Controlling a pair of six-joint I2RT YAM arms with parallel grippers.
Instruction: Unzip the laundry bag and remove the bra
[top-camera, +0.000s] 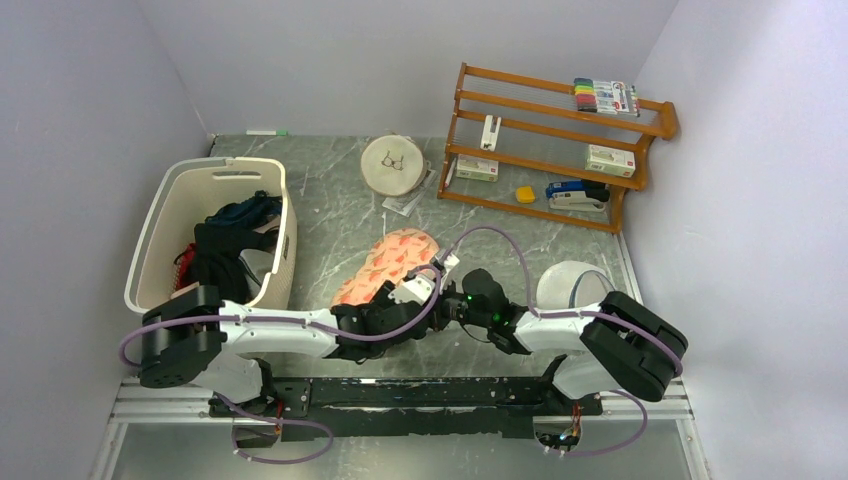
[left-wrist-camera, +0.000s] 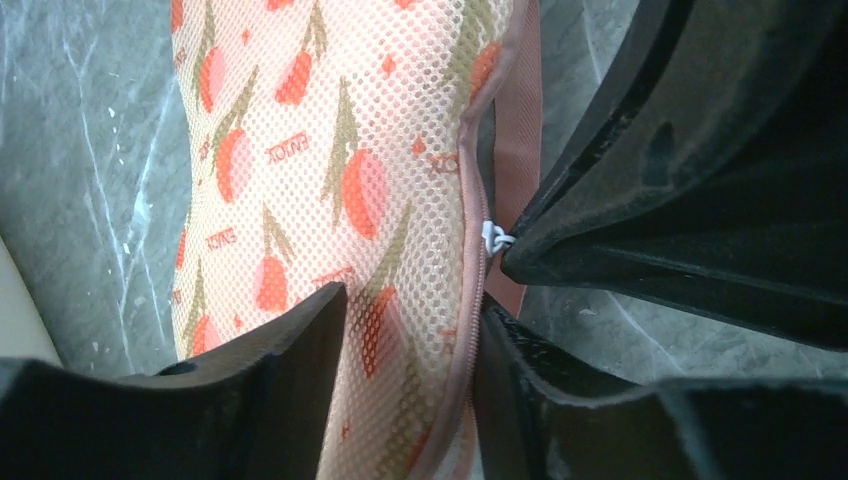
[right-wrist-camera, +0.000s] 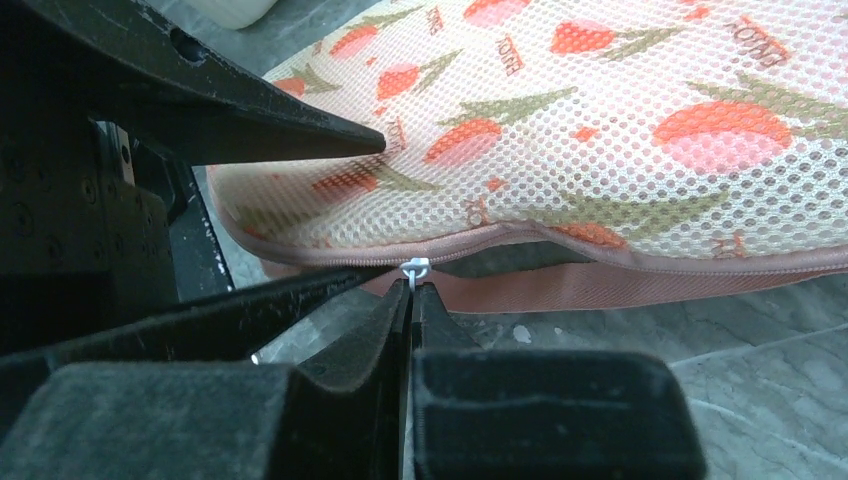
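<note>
The laundry bag (top-camera: 393, 258) is a peach mesh pouch with a red-and-green floral print, lying flat mid-table. My left gripper (left-wrist-camera: 410, 300) straddles its near end, one finger (left-wrist-camera: 270, 385) on top and the other at the zipper seam, closing on the fabric. My right gripper (right-wrist-camera: 412, 287) is shut on the small white zipper pull (right-wrist-camera: 414, 267) at the bag's side seam. A short dark gap shows in the zipper (right-wrist-camera: 500, 258) just beside the pull. Both grippers meet at the bag's near end in the top view (top-camera: 440, 297). The bra is hidden.
A cream slatted basket (top-camera: 163, 215) holding dark clothes stands at the left. A white domed item with a grey rim (top-camera: 570, 285) lies just beyond the right arm. A wooden rack (top-camera: 560, 140) and a round embroidery hoop (top-camera: 393, 163) stand at the back.
</note>
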